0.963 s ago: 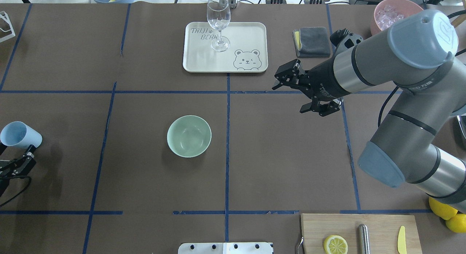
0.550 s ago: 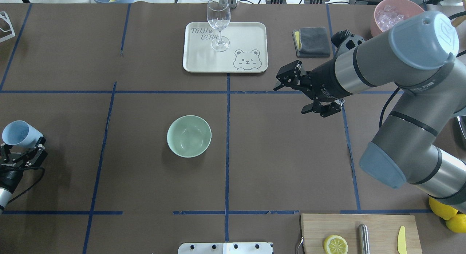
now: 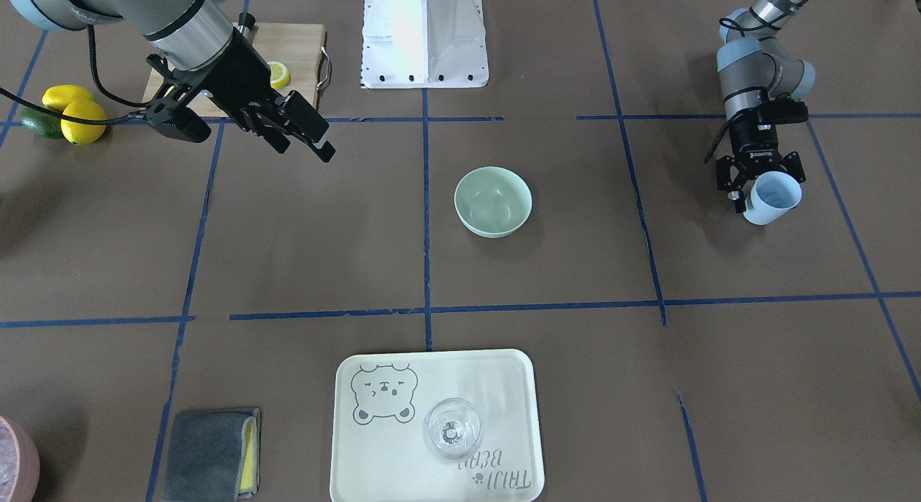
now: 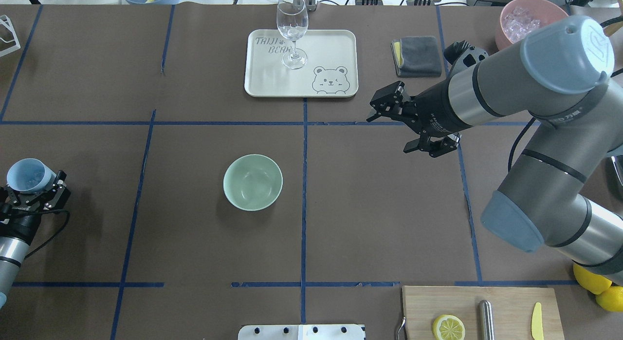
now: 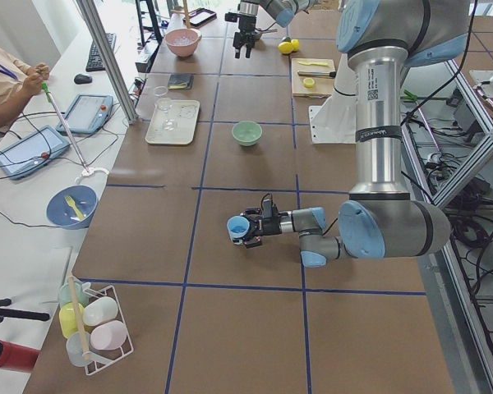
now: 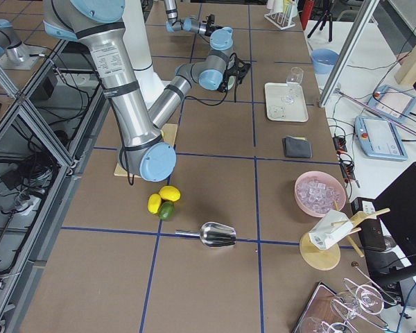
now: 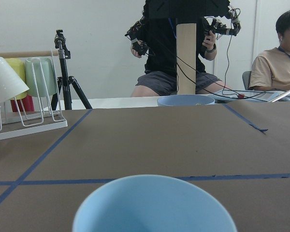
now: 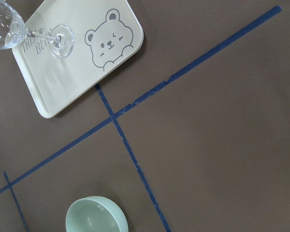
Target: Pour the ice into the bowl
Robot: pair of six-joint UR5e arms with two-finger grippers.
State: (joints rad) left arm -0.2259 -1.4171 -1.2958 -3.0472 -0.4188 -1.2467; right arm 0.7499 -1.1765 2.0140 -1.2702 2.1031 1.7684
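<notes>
The pale mint-green bowl stands upright and empty near the table's middle; it also shows in the front view and the right wrist view. My left gripper is open around a light blue cup at the table's left edge, far left of the bowl, mouth facing mostly up. I cannot tell what the cup holds. Ice, clear little cubes, lies in a pink container at the back right. My right gripper is open and empty, above the table right of the bowl.
A cream tray with a wine glass stands behind the bowl. A grey cloth lies right of it. A cutting board with a lemon half is at the front right, lemons beside it. A metal scoop lies near them.
My left gripper has come a little to the right into view. The right arm has barely shifted.
</notes>
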